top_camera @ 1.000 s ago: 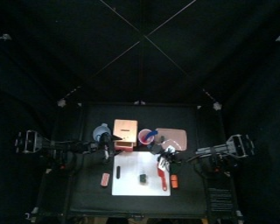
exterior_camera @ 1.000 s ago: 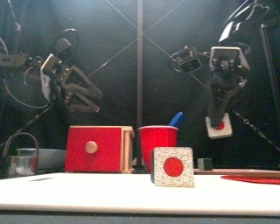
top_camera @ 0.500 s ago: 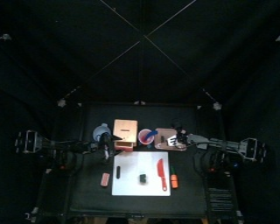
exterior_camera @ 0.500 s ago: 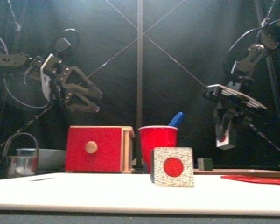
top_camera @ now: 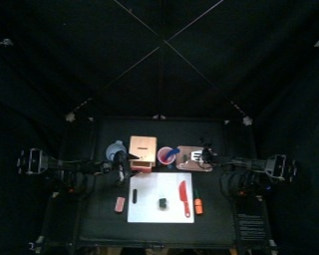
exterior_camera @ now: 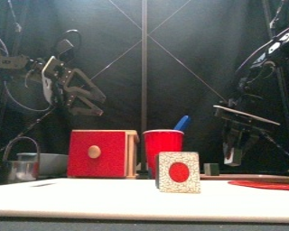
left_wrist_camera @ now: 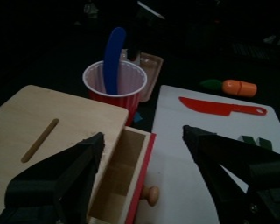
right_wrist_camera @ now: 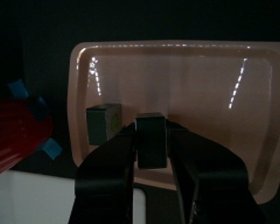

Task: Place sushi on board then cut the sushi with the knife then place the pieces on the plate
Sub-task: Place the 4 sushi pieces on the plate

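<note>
Black bench (top_camera: 107, 229), black-curtained booth.
- Sushi piece (right_wrist_camera: 150, 144), dark: clamped between the jaws of the right gripper (right_wrist_camera: 152, 131), over the pink tray (right_wrist_camera: 189, 79); contact with the tray cannot be told.
- Second piece (right_wrist_camera: 104, 122): on the tray, just beside the first.
- Third piece (top_camera: 163, 204): on the white cutting board (top_camera: 149, 213), near the red knife (top_camera: 183, 192).
- Left gripper (left_wrist_camera: 143, 136): jaws wide apart, empty, above the wooden box (left_wrist_camera: 49, 114).
- Red cup (left_wrist_camera: 113, 79) with blue knife (left_wrist_camera: 115, 52): beside the box.
</note>
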Tool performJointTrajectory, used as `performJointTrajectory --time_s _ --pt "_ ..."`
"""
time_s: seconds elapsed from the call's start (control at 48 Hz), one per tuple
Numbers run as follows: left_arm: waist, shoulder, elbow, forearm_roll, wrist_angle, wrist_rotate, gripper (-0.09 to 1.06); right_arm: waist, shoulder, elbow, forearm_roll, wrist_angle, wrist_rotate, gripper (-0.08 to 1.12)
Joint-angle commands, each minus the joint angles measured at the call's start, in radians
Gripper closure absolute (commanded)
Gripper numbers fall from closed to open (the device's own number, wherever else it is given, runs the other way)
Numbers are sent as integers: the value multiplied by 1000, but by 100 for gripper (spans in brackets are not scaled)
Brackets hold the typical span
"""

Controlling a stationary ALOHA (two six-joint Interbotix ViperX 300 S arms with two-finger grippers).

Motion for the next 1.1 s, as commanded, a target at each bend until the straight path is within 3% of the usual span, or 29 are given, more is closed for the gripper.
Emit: performJointTrajectory --time_s 0.021,0.333,0.604,0.792,1.104 --pt "5 -2 -11 3 -8 2 -5 6 5 -23 -57 -3 60 56" --pt "-2 -2 -5 2 -6 0 -5 20 100 -57 -69 -28 74 55" --pt "-5 -2 3 2 -8 0 -5 44 169 -83 -64 -29 74 42" --pt "-5 -6 3 0 -8 2 -5 48 158 -94 -66 25 74 34" --pt "-3 -8 3 2 -8 2 -5 54 106 -97 -80 75 60 32"
